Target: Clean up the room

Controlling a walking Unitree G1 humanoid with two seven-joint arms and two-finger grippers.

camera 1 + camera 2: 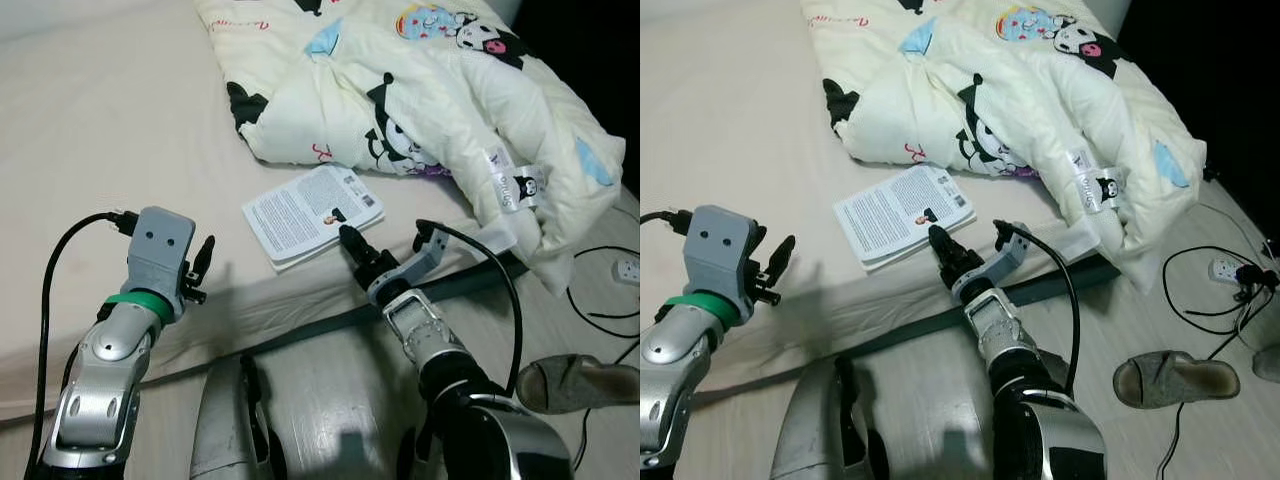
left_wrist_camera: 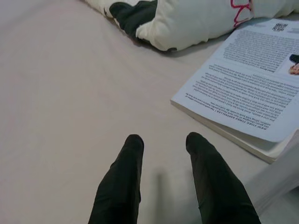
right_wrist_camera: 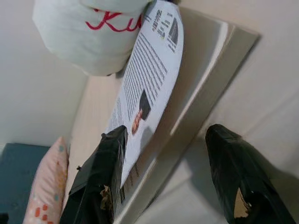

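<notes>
Two spread fingers of our right gripper (image 3: 175, 179) straddle the near edge of the book (image 1: 312, 212), at twelve o'clock on the bed (image 1: 100, 120); we judge a deeper reach before clamping wise, left gripper (image 2: 166, 175) empty, parted.

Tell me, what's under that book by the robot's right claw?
The book lies flat on the bed sheet, beside the rumpled comforter. The right gripper reaches its edge. Whatever lies beneath it is hidden.
</notes>
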